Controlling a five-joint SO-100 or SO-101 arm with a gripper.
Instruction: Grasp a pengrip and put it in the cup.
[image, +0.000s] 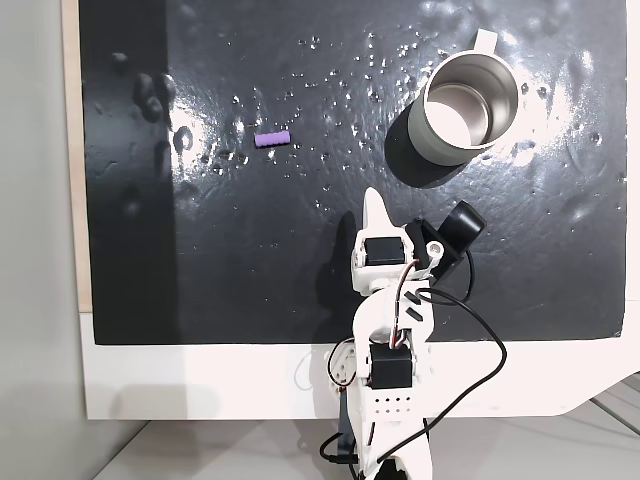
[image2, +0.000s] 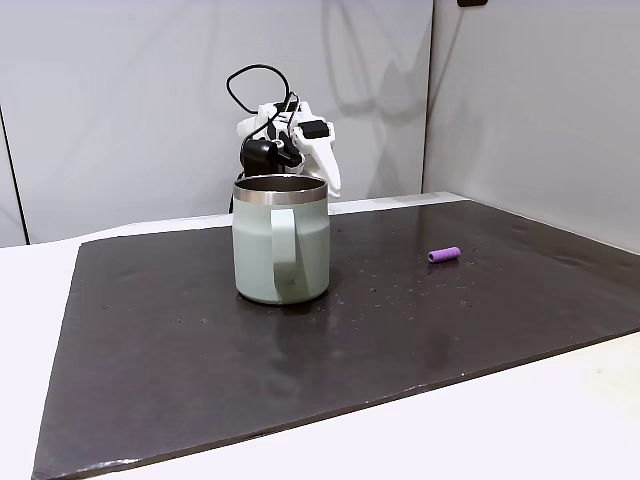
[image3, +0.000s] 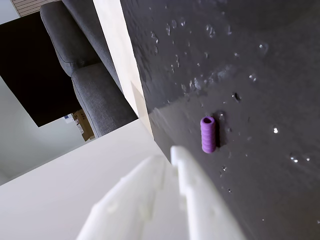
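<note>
The purple pengrip (image: 272, 139) lies on its side on the black mat, left of centre in a fixed view, and shows in another fixed view at the right (image2: 444, 255). The steel cup (image: 468, 110) stands upright at the mat's far right, its handle tab pointing away from the arm; its inside looks bare. My white gripper (image: 374, 203) hovers above the mat's near middle, shut with nothing held, well apart from both. In the wrist view the pengrip (image3: 208, 134) lies just ahead and right of the closed gripper (image3: 168, 156). In the side fixed view the cup (image2: 280, 240) stands before the gripper (image2: 330, 180).
The black mat (image: 200, 270) covers most of a white table (image: 200, 380); its surface is dimpled and glossy. A black cable (image: 480, 340) loops beside the arm. A grey upholstered seat (image3: 90, 75) stands beyond the table edge. Walls (image2: 150, 100) rise behind the table.
</note>
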